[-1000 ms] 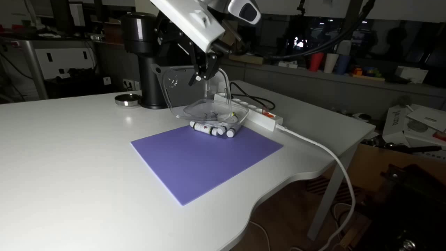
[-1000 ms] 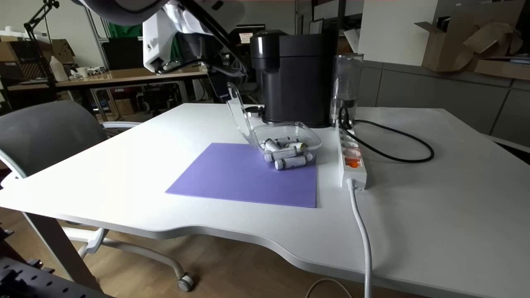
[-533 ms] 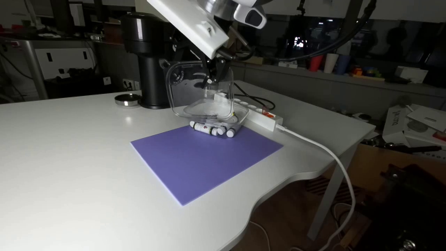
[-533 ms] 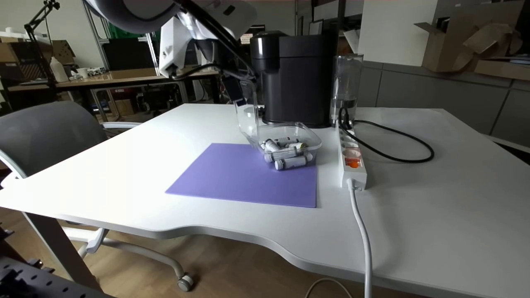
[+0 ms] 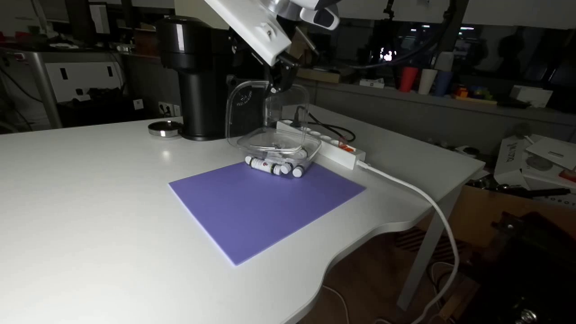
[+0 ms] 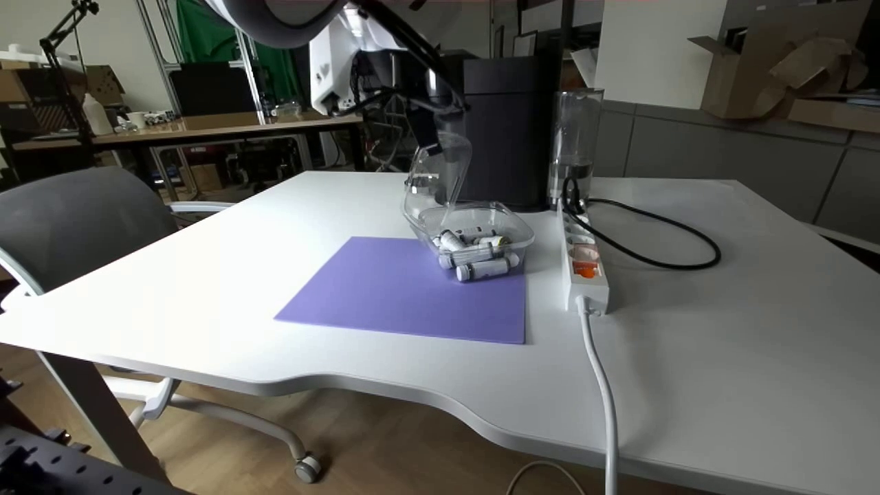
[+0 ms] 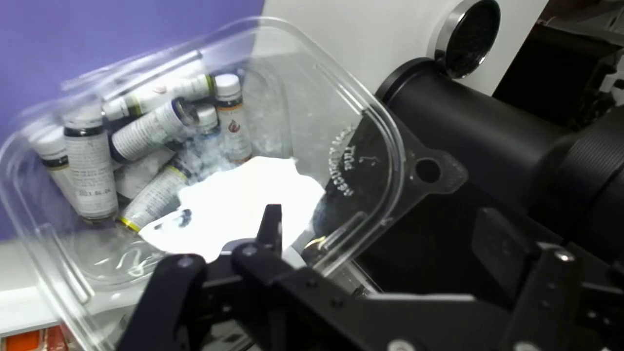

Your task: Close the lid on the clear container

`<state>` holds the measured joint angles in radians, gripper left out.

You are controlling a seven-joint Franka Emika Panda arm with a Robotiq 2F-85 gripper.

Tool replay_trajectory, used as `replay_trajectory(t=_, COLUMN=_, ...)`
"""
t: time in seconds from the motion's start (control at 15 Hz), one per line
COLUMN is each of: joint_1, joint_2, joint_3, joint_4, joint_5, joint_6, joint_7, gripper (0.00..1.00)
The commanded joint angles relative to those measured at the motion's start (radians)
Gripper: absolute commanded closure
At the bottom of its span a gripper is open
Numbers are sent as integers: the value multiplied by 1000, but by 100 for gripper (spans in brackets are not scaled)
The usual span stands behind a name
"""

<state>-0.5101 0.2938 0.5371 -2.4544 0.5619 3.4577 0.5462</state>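
- Container (image 6: 505, 218): clear, shallow; covers one corner of the mat (image 5: 265, 211), toward the power strip (image 5: 344, 157) and the machine (image 5: 195, 103).
- Bottles (image 6: 485, 268): several, white-capped, labelled; lie jumbled in the container.
- Lid (image 5: 245, 117): clear, rounded, with a holed tab; stands steeply raised, with lower edge by the container's rim, away from the power strip.
- Gripper (image 7: 385, 234): black, with jaws spread wide; sits by the lid's upper edge; contact unclear.
- Mat: purple; lies flat on the table (image 5: 112, 225).
- Power strip: white, with an orange part; lies beside the mat, with a white cable (image 6: 599, 371) over the table's wavy edge.
- Black cable (image 6: 694, 238): loops on the table from the power strip's end nearer the machine.
- Machine: black; stands near the table edge opposite the wavy one.
- Disc (image 5: 165, 126): silver-rimmed; rests on the table at the machine's foot.
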Motion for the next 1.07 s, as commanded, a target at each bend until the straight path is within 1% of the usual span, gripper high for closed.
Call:
replay_trajectory(t=0.0, joint_1=65, joint_2=50, joint_3=-89, joint_4=82, joint_5=-15, joint_6=0, joint_7=30, gripper=0)
replay_trajectory(t=0.13, joint_1=96, joint_2=81, joint_3=-134, joint_4=112, joint_5=-17, joint_6=-1, joint_7=29, gripper=0)
replay_trajectory(t=0.33, joint_1=130, joint_2=155, joint_3=-181, joint_4=161, joint_5=-34, joint_6=-1, joint_7=35, gripper=0)
replay_trajectory(t=0.47, joint_1=140, joint_2=208, joint_3=-198, joint_4=200, joint_5=-51, joint_6=-1, joint_7=42, gripper=0)
replay_trajectory(t=0.6, joint_1=132, joint_2=264, joint_3=-197, joint_4=244, joint_5=-80, joint_6=-1, joint_7=53, gripper=0)
replay_trajectory(t=0.67, joint_1=124, joint_2=289, joint_3=-193, joint_4=264, joint_5=-96, joint_6=-1, joint_7=56, gripper=0)
replay_trajectory(t=0.8, joint_1=89, joint_2=323, joint_3=-159, joint_4=285, joint_5=-142, joint_6=-1, joint_7=65, gripper=0)
replay_trajectory(t=1.0, joint_1=-9, joint_2=337, joint_3=-49, joint_4=237, joint_5=-217, joint_6=-1, joint_7=65, gripper=0)
